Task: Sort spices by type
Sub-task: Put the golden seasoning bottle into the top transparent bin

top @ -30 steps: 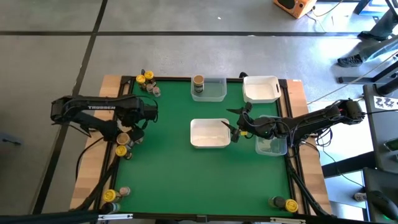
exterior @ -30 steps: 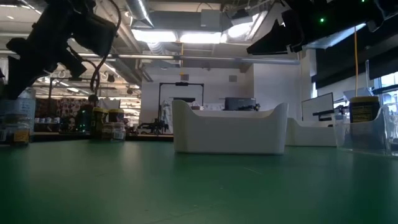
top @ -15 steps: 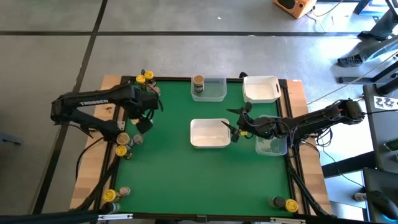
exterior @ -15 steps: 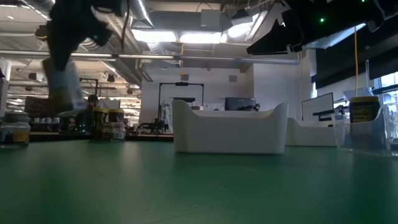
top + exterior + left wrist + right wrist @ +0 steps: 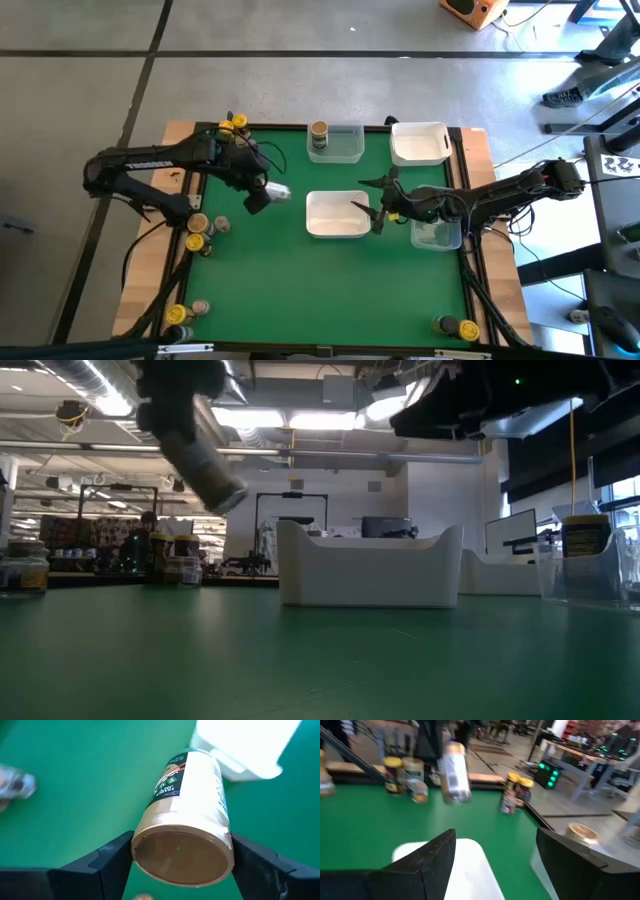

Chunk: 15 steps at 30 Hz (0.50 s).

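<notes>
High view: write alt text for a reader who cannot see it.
Seen from above, the left gripper holds a spice jar over the green table, just left of the central white tray. The right gripper hovers open at that tray's right edge. More jars cluster at the table's corners and left edge.

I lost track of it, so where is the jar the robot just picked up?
In the high view the jar hangs in the left gripper above the green mat, just left of the middle white tray.

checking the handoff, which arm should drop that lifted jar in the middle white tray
Left. The left gripper already grips the jar in the air beside the middle white tray; the right gripper is open and empty.
</notes>
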Motion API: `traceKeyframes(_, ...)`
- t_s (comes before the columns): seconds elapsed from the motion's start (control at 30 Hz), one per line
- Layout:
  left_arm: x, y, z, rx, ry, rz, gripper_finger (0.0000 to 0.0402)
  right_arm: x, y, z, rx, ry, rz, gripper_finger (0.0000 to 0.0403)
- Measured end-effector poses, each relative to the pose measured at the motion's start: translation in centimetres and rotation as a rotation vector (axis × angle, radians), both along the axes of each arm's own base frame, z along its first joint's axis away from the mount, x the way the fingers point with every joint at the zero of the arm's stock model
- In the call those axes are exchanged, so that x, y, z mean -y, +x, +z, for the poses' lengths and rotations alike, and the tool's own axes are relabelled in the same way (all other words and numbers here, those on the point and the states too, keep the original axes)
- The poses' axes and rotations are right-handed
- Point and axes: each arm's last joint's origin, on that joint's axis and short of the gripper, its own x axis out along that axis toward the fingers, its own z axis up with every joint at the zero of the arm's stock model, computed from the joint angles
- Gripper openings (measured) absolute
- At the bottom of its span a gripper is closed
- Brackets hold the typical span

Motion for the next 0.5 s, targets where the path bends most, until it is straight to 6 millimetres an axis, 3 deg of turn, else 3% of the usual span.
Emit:
traceKeyframes(0.2, 0.5, 3.4, -1.6, 0.049, 0.022, -0.075, 0.0285, -0.5, 2.0, -1.1, 0.059, 0.021, 0.064, 0.0243)
traceKeyframes(0.33, 1.0, 5.4, -2.0, 0.090, 0.026, -0.126, 0.0285, -0.8, 3.9, -1.0, 0.053, 0.022, 0.072, 0.0171)
traceKeyframes(0.5, 1.5, 7.1, -0.7, 0.171, 0.057, -0.185, 0.0285, -1.2, 6.0, -1.3, 0.023, -0.004, 0.075, 0.0071)
